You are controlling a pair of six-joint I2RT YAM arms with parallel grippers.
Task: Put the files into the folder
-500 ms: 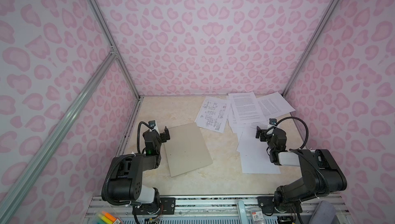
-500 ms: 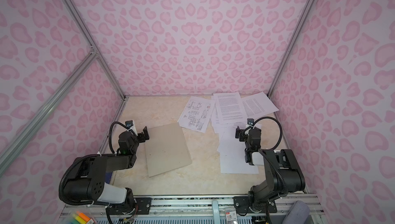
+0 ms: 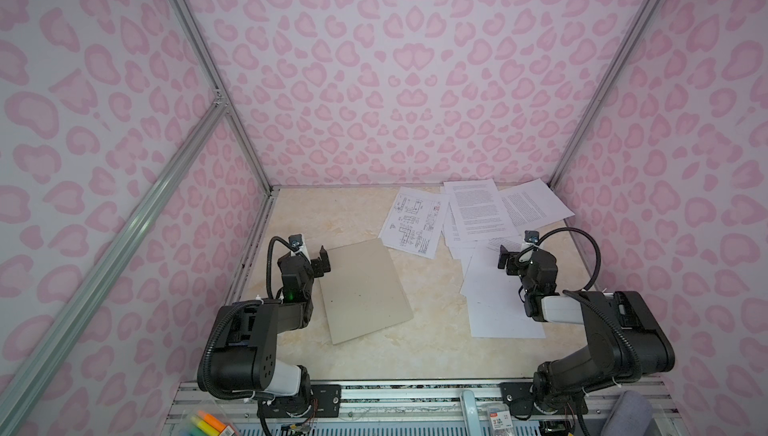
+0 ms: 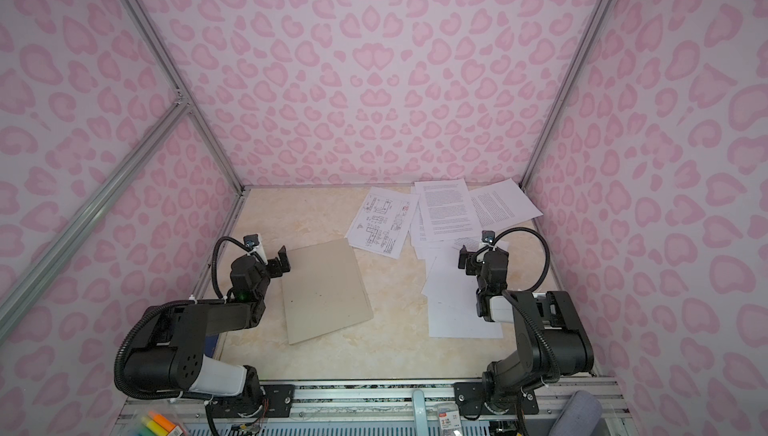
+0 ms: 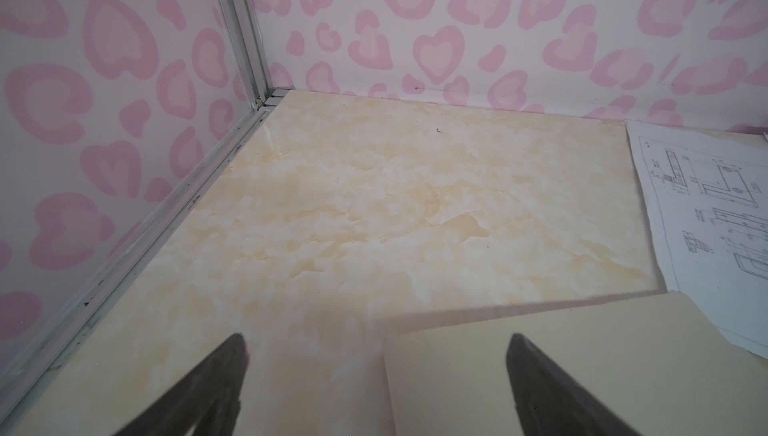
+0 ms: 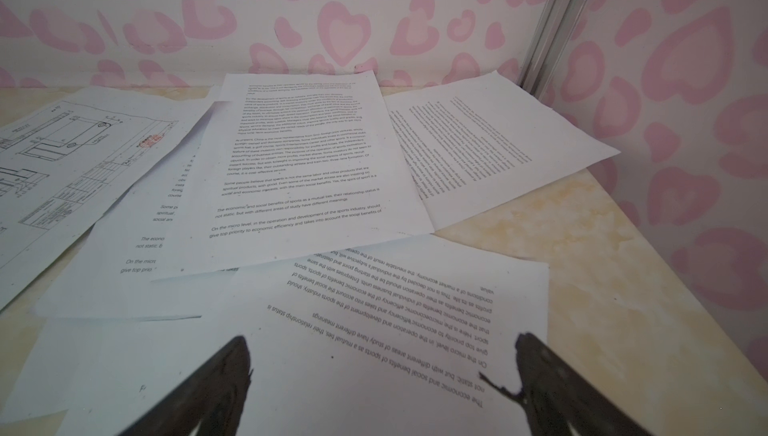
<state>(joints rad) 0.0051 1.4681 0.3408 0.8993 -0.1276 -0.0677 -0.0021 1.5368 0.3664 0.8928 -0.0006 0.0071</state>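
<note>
so far nothing filed. folder (image 3: 363, 290) lies closed, flat on worktop (image 3: 432, 309), left of centre. files (image 3: 478, 213) lie scattered at back right, none inside. left hand (image 3: 322, 262) spread wide, empty, at folder's far corner. right hand (image 3: 505, 257) spread wide, empty, above files. left to do: folder to be opened, all files moved in.

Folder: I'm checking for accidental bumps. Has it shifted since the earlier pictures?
No. The folder lies at the same angle and the same gap from the aluminium rail on its left, its far corner still by the drawing sheet.
</note>
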